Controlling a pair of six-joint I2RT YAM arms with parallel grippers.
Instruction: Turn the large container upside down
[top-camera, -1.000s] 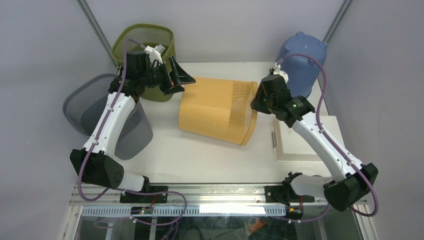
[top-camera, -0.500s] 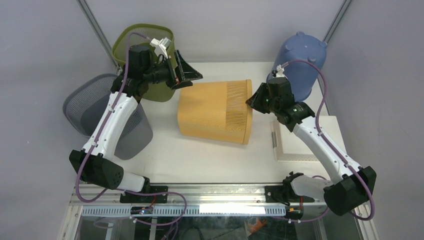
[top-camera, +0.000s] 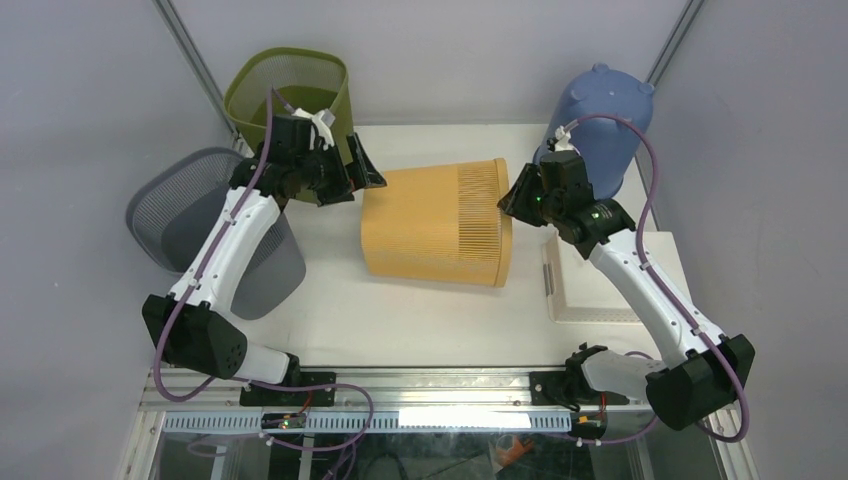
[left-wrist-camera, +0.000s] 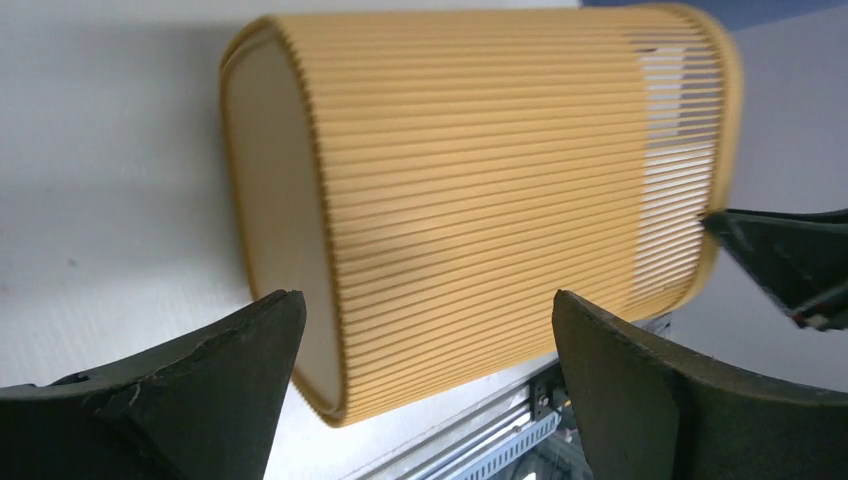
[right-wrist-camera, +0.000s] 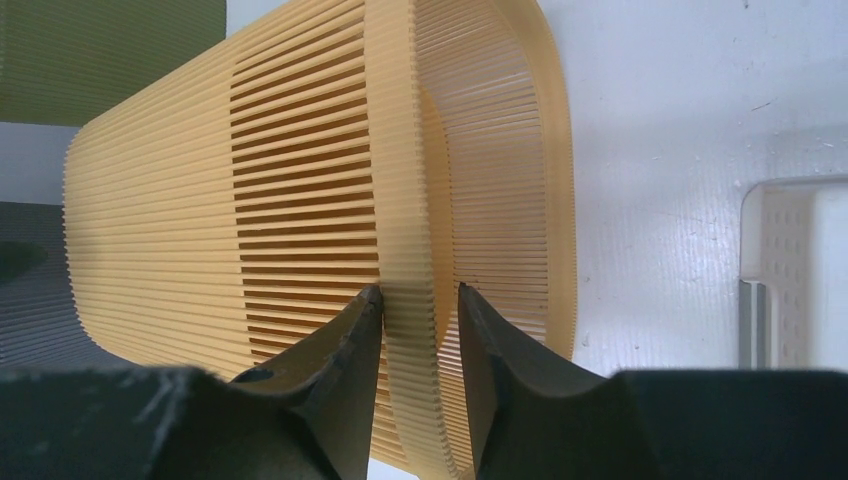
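Note:
The large container is a yellow slatted basket (top-camera: 435, 225) lying on its side mid-table, base to the left and open rim to the right. My right gripper (top-camera: 508, 203) is part open around the upper part of its rim. In the right wrist view one finger of the gripper (right-wrist-camera: 418, 292) is inside the basket (right-wrist-camera: 200, 200) wall and one outside. My left gripper (top-camera: 362, 175) is open and empty just left of the base. In the left wrist view its fingers (left-wrist-camera: 428, 300) straddle the basket (left-wrist-camera: 480, 200) without touching.
An olive mesh bin (top-camera: 300, 95) stands at the back left and a grey mesh bin (top-camera: 175, 215) lies at the left. A blue container (top-camera: 600, 125) stands inverted at the back right. A white tray (top-camera: 600, 285) sits right of the basket.
The right gripper has turned the basket a little. The left gripper rose, then came down beside the base.

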